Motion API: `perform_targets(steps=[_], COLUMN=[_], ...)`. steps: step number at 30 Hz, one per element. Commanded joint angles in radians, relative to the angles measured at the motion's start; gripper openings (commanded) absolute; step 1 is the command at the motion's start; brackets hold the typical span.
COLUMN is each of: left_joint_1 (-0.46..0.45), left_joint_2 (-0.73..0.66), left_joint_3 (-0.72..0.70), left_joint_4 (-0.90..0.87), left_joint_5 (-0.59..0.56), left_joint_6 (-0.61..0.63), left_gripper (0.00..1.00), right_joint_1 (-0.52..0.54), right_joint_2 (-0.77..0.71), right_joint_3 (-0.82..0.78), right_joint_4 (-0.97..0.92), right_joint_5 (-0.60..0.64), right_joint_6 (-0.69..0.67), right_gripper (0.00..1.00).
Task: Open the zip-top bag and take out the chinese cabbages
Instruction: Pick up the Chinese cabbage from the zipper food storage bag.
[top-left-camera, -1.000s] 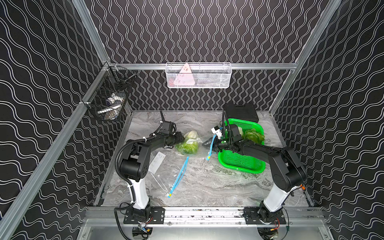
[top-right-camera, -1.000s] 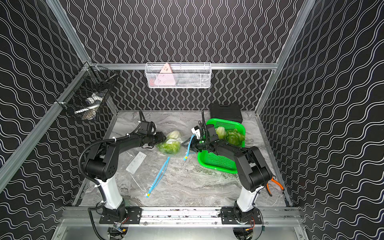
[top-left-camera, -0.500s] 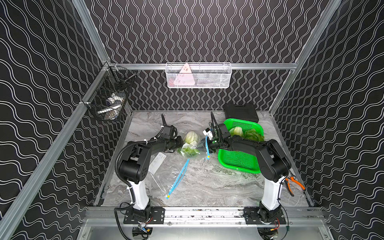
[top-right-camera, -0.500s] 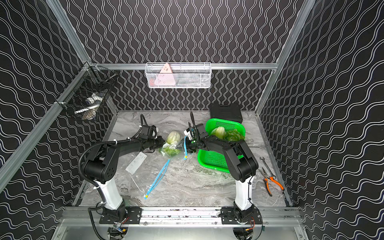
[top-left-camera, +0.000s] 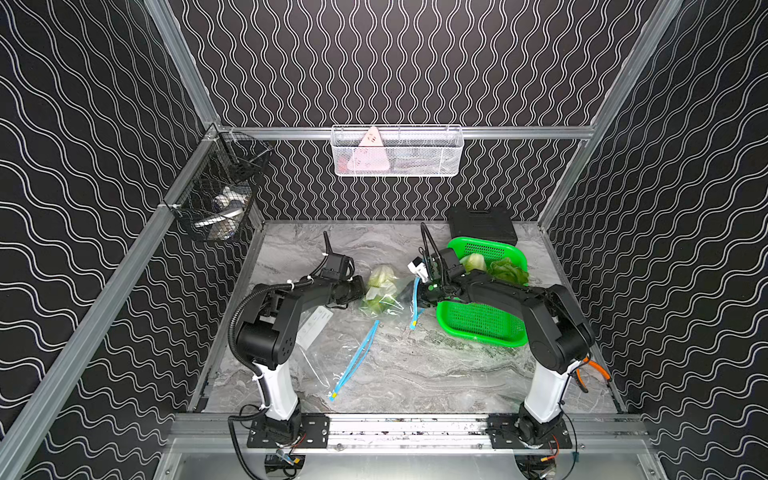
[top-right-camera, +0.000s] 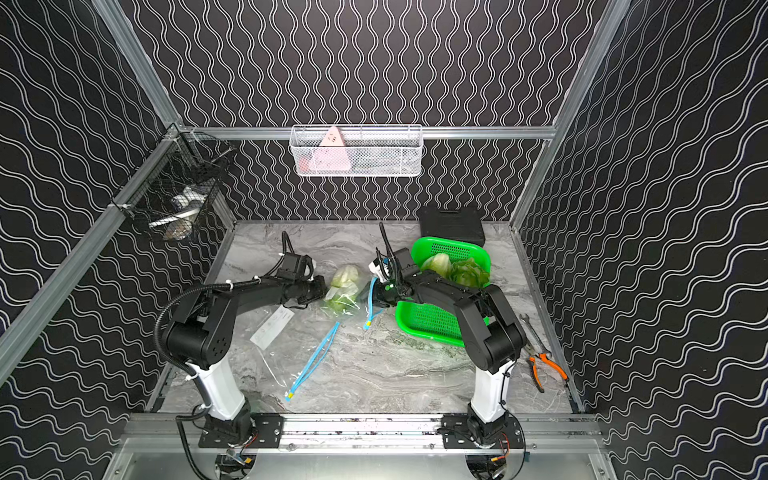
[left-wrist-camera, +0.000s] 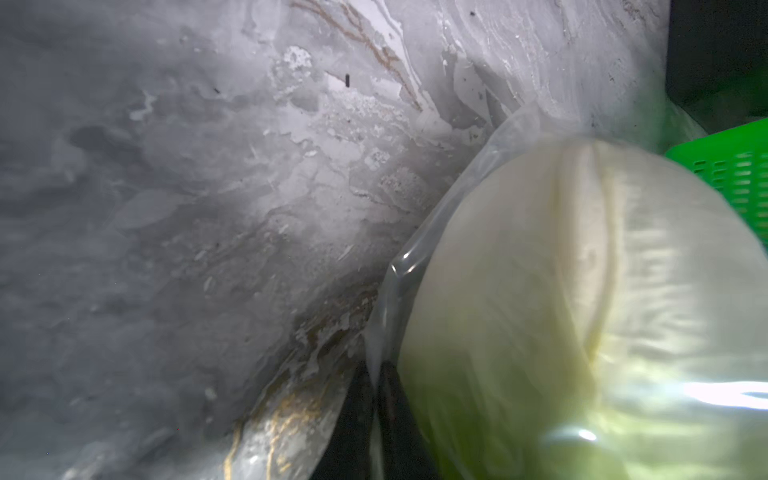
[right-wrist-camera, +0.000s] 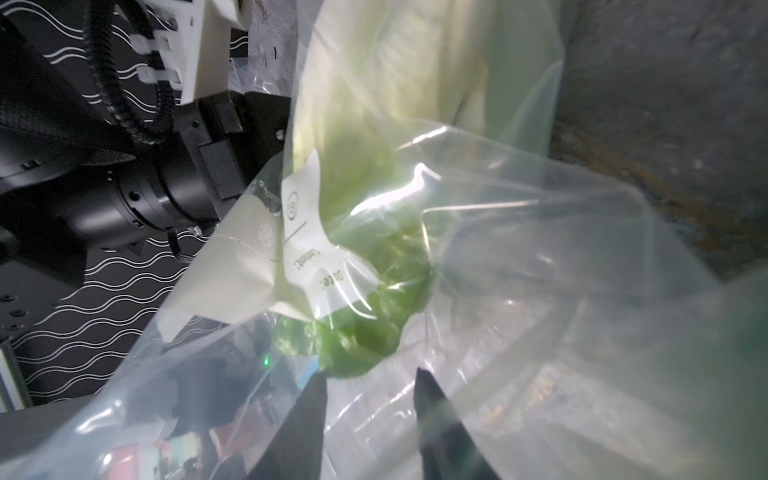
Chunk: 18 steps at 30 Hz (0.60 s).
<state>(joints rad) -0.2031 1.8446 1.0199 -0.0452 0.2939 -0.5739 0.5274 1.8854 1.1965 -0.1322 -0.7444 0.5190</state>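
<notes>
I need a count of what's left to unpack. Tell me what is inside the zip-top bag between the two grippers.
One chinese cabbage shows through the clear zip-top bag: white stem, green leaves. A white label covers part of the leaves; anything beneath the cabbage is hidden.

Marble tabletop (top-left-camera: 436, 374); green basket (top-left-camera: 482, 324), cabbage bag (top-left-camera: 384, 291), empty bag (top-left-camera: 328, 357), black case (top-left-camera: 482, 226), pliers (top-right-camera: 545, 365)

Both top views are sharp and evenly lit. The wrist views are dim and blurred, with white glare on the bag (right-wrist-camera: 498, 257).
</notes>
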Motion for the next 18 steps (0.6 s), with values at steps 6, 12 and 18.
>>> perform_targets(steps=[6, 12, 18], left_joint_1=[-0.002, -0.014, -0.019], left_joint_2=[-0.015, -0.018, -0.024], left_joint_3=[0.009, 0.014, 0.011], left_joint_4=[-0.035, -0.030, -0.029], left_joint_5=[0.003, 0.015, 0.020], left_joint_6=[0.015, 0.008, 0.011], left_gripper=[0.12, 0.12, 0.11], right_joint_1=[0.006, 0.023, 0.029], right_joint_2=[0.008, 0.078, 0.107], right_joint_3=[-0.036, 0.006, 0.033], right_joint_4=[0.227, 0.208, 0.171], right_joint_5=[-0.105, -0.089, -0.063], right_joint_6=[0.201, 0.224, 0.249], right_gripper=[0.40, 0.35, 0.13])
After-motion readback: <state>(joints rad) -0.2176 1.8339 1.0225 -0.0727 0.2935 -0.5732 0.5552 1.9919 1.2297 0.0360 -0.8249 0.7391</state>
